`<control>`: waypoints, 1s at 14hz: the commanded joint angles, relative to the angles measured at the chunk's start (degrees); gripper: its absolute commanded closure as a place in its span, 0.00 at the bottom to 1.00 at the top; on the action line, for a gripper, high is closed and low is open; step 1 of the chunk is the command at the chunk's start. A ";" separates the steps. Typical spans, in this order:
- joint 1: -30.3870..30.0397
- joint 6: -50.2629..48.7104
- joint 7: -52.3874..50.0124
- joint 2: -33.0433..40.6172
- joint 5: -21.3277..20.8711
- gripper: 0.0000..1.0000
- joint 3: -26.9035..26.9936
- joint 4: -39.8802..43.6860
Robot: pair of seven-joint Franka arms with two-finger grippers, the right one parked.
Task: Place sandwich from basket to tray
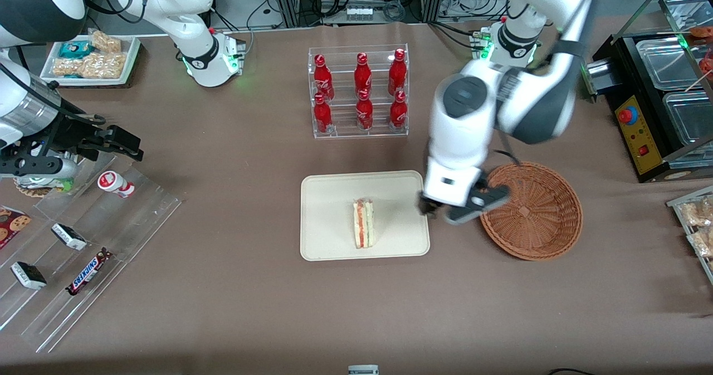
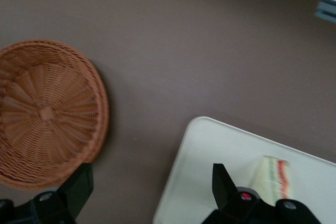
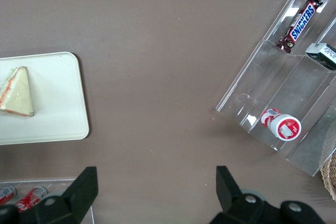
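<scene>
The sandwich (image 1: 364,223) lies on its side on the cream tray (image 1: 328,208), near the tray's middle, with its red and green filling showing. The round wicker basket (image 1: 532,210) stands beside the tray toward the working arm's end and holds nothing. My gripper (image 1: 462,208) hangs open over the strip of table between the tray's edge and the basket, nothing between its fingers. The left wrist view shows the basket (image 2: 47,111), the tray corner (image 2: 210,171), the sandwich (image 2: 273,177) and the open gripper (image 2: 152,182). The sandwich (image 3: 16,93) also shows on the tray (image 3: 58,103) in the right wrist view.
A clear rack of red cola bottles (image 1: 359,91) stands farther from the front camera than the tray. A stepped acrylic shelf (image 1: 128,219) with a Snickers bar (image 1: 88,272) lies toward the parked arm's end. A black appliance (image 1: 640,130) sits toward the working arm's end.
</scene>
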State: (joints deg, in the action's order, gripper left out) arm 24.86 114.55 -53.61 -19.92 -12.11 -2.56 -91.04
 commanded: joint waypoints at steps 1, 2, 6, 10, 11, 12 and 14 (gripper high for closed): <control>-6.81 0.06 9.71 9.79 2.44 0.00 -0.61 -10.54; -8.75 -0.37 13.32 11.90 3.58 0.00 -0.61 -12.30; -17.54 -7.66 29.49 16.65 7.98 0.00 -0.43 -13.20; -23.18 -14.25 48.01 21.49 11.57 0.00 -0.87 -11.71; -23.97 -16.35 54.42 22.63 11.85 0.00 -0.61 -10.83; -24.50 -18.37 59.53 22.99 11.85 0.00 -0.43 -9.26; -24.59 -21.72 63.88 23.78 11.76 0.00 0.97 -6.44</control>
State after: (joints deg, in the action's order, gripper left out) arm 0.91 96.17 4.95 2.77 -1.28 -2.16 -100.09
